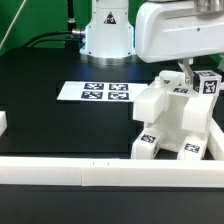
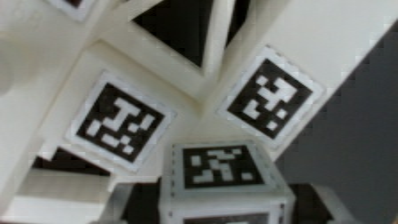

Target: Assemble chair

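You are looking at a black counter (image 1: 50, 70), matte and dark, with a long white rail (image 1: 90, 176) running across its near edge in the exterior view and a short white block (image 1: 3, 124) sitting at the 9 o'clock edge. The flat marker board (image 1: 94, 92) is lying a little toward 10 o'clock from the middle of the frame. Behind it, at 12 o'clock, the robot's white base (image 1: 107, 32) is standing against a green background where dark cables are trailing.

The chair (image 1: 172, 118) is resting on the counter at about 4 o'clock in the exterior view, just inside the rail, a blocky white stack of pieces with square tags facing you. The arm is reaching down over it from 1 o'clock, and the tool (image 1: 188, 72) is meeting the chair's upper part; you cannot tell from either view whether its fingers are parted or clamped.

The wrist view is giving you what the exterior one is not: the chair's white slabs and bars (image 2: 214, 40) close up, blurred, with three tags filling the frame. It is showing none of the counter's layout.
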You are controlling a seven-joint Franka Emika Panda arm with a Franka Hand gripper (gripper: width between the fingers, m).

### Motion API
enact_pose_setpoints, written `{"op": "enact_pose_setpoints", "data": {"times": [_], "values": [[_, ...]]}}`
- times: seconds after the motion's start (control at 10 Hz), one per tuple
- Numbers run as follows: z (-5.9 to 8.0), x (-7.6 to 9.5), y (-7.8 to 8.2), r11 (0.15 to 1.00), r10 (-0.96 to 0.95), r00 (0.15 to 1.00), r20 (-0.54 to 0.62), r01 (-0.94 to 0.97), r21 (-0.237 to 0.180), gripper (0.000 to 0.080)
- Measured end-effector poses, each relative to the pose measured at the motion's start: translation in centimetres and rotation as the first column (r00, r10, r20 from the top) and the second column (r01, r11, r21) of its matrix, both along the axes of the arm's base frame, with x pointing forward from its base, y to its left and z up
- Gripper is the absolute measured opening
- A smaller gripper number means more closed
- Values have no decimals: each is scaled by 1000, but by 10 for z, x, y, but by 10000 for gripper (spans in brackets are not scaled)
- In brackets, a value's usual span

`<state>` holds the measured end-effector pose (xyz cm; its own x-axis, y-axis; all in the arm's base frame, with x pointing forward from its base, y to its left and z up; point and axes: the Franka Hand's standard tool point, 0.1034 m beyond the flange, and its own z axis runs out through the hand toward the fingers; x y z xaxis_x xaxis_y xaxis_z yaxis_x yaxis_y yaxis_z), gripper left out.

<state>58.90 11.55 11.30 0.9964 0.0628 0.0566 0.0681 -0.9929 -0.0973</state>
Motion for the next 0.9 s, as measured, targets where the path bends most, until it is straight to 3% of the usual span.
{"op": "enact_pose_setpoints", "data": {"times": [0.4, 0.9], "values": [[0, 0, 0, 972, -234, 972, -25, 234, 9, 284], [0, -1, 3, 835, -548, 834, -69, 550, 17, 284]]}}
